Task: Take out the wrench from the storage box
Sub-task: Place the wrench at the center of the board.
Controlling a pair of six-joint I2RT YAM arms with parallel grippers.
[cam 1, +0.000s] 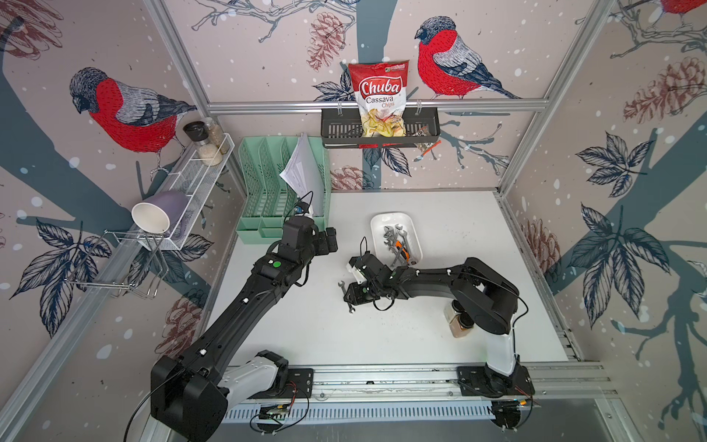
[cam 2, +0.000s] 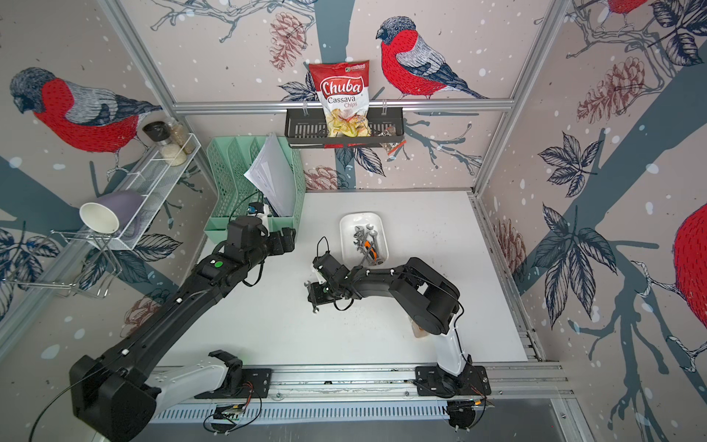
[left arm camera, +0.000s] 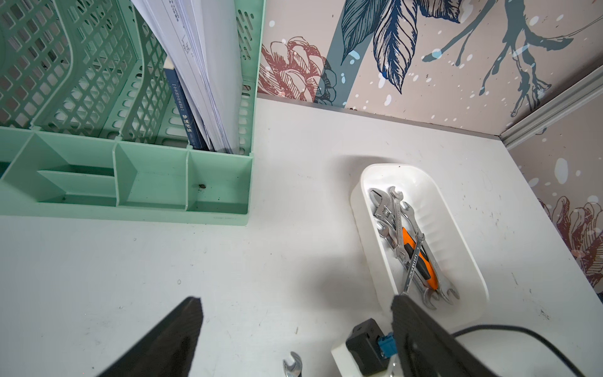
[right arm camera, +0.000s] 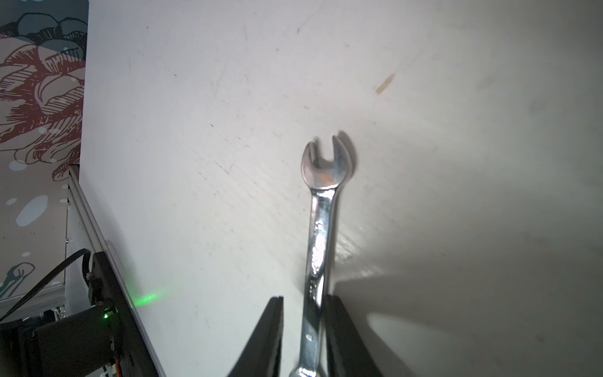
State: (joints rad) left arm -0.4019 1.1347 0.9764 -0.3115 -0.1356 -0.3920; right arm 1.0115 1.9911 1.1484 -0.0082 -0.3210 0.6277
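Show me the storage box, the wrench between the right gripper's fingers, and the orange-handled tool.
storage box [left arm camera: 437,222]: left wrist view, bare inner wall.
wrench [right arm camera: 321,228]: right wrist view, shank.
orange-handled tool [left arm camera: 408,238]: left wrist view, orange grip.

this looks like a robot test cell in a lab, dressed up as a home. an aluminium frame [cam 1: 267,104] carries walls of bird wallpaper [cam 1: 443,65]. the left arm [cam 1: 245,302] and the right arm [cam 1: 432,283] stand on a metal rail [cam 1: 382,377] at the edge of a white table [cam 1: 478,306]. household props sit around: a chips bag [cam 1: 380,92], spice jars [cam 1: 208,149] on a wire shelf [cam 1: 199,180], a mug [cam 1: 160,212] and a file organiser [cam 1: 264,180].
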